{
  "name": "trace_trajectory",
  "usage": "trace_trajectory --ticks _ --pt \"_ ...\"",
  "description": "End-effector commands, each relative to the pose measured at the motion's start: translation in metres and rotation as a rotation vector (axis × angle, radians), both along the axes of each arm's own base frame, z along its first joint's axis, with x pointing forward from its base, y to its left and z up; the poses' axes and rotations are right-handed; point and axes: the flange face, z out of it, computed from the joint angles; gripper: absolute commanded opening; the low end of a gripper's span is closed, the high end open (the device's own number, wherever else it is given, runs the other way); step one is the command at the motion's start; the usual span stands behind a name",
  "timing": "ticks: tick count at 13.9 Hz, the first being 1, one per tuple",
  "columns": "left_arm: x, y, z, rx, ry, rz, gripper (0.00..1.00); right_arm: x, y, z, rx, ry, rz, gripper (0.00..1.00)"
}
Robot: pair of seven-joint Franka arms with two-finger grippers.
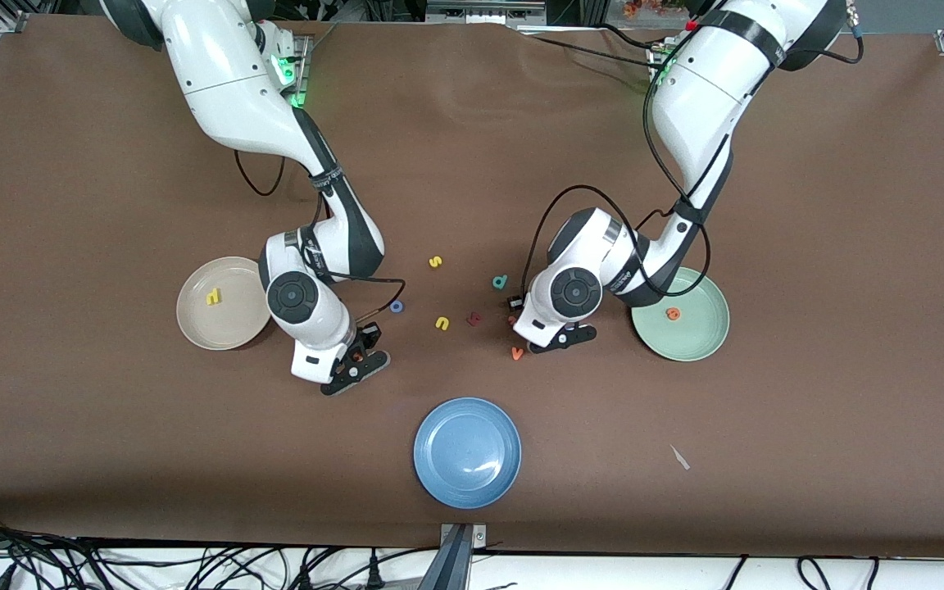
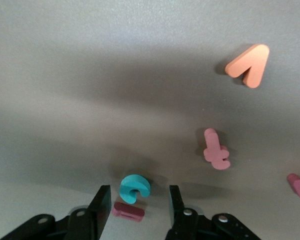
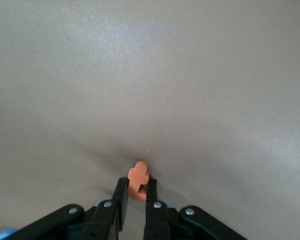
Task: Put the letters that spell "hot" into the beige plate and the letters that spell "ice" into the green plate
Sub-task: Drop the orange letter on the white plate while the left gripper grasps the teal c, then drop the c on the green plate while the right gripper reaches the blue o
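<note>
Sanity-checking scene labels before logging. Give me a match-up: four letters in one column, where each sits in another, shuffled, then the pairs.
Things:
1. yellow h
2. orange e
3. orange t
4. teal c

Places:
A. between the open fingers of the left gripper
B. on the green plate
C. pinched in the right gripper
D. on the beige plate

Pairs: 1-D, 2-B, 3-C, 4-A
</note>
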Motion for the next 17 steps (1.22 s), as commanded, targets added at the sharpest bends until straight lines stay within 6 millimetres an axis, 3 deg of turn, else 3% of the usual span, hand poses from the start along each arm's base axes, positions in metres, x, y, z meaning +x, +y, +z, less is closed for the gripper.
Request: trace_trajectory --ticks 1,2,5,8,10,12,13,14,16,17 --pt "0.004 -0.002 -0.003 0.006 -0.01 -0.019 0.52 0.005 -0.044 0.053 0.045 0.087 -0.095 0.0" --pt "0.004 0.0 -0.003 0.007 -0.009 -0.016 0.52 -0.001 -0.056 0.066 0.045 0.106 -0.112 0.0" --pt "0.004 0.0 -0.005 0.007 -0.005 -0.016 0.45 -0.025 -0.12 0.081 0.025 0.097 -0.173 0.0" --pt "0.004 0.003 -0.013 0.01 0.003 -0.011 0.42 -0.071 -0.178 0.058 0.022 0.028 -0.226 0.0" --pt "0.005 0.003 -0.011 0.008 0.003 -0.009 0.33 -0.084 -0.208 0.041 -0.003 0.013 -0.25 0.0" --pt "0.005 0.003 -0.01 0.007 0.002 -0.009 0.17 -0.087 -0.224 0.035 -0.013 0.019 -0.246 0.0" --pt "0.005 0.003 -0.01 0.007 0.002 -0.009 0.15 -0.087 -0.227 0.034 -0.015 0.028 -0.255 0.11" --pt "0.005 0.003 -0.01 0.007 0.003 -0.006 0.14 -0.087 -0.233 0.033 -0.013 0.037 -0.284 0.94" --pt "0.006 0.002 -0.006 0.005 -0.003 -0.006 0.13 -0.089 -0.224 0.036 0.026 0.06 -0.433 1.0" --pt "0.007 0.002 -0.001 0.003 -0.005 -0.004 0.13 -0.089 -0.205 0.038 0.04 0.073 -0.524 1.0"
